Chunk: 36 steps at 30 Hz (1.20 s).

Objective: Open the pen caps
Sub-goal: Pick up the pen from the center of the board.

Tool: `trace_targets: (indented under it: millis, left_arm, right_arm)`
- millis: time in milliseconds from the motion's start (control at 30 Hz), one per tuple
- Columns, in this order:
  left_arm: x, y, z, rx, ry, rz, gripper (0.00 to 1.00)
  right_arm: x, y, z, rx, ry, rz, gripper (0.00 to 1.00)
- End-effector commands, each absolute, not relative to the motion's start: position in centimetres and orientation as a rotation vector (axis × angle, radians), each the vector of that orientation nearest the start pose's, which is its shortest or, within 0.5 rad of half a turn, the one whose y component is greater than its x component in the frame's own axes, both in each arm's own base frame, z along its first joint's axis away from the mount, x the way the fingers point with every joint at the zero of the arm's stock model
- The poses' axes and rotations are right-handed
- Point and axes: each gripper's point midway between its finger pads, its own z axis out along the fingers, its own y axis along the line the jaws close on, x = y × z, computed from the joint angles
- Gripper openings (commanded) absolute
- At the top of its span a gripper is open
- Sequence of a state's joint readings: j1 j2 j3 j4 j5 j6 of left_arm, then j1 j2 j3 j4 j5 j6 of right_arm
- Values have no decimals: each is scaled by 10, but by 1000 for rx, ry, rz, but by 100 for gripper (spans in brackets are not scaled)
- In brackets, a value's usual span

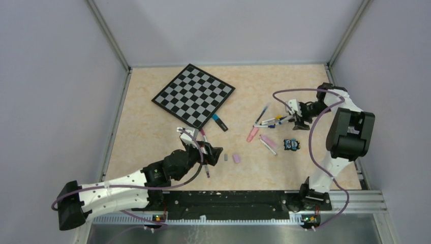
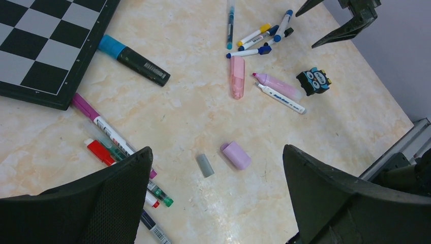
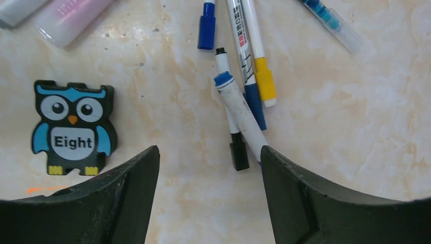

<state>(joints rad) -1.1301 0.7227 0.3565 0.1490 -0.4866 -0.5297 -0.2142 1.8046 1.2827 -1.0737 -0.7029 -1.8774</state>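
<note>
Two loose pen caps lie on the table: a grey cap [image 2: 205,165] and a lilac cap [image 2: 236,155], side by side just ahead of my left gripper [image 2: 217,149], which is open and empty above them. A bundle of capped pens [image 2: 109,147] lies by its left finger. My right gripper [image 3: 208,148] is open and holds nothing, hovering low beside a cluster of thin pens with a black cap [image 3: 239,155], a yellow cap [image 3: 265,79] and a blue cap [image 3: 206,25]. A white pen [image 3: 243,114] touches the right finger's tip.
The checkered board [image 1: 193,95] lies at the back left, with a black marker with a blue cap [image 1: 219,122] beside it. An owl figure [image 3: 73,127] sits on the near side of the right gripper. A pink highlighter [image 2: 237,76] and an uncapped one [image 2: 277,84] lie mid-table.
</note>
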Motion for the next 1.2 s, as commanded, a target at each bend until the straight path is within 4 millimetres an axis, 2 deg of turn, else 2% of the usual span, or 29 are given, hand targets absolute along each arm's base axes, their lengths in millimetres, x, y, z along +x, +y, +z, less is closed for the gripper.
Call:
trace_targets:
  millis: [0, 300, 633, 900, 1167]
  left_arm:
    - [184, -244, 173, 177, 1806, -787, 99]
    - [186, -244, 174, 170, 1806, -779, 99]
    - [186, -248, 172, 180, 1812, -785, 99]
    - [185, -251, 169, 188, 1825, -789, 99]
    - [186, -252, 169, 187, 1830, -787, 99]
  right_arm:
    - [358, 18, 77, -1972, 1501, 443, 70]
    - [376, 35, 53, -2030, 1547, 426, 60]
    - [390, 25, 37, -2072, 1594, 388, 52]
    - [395, 27, 34, -2078, 1584, 390, 46]
    - [394, 31, 38, -2075, 1549, 406, 32]
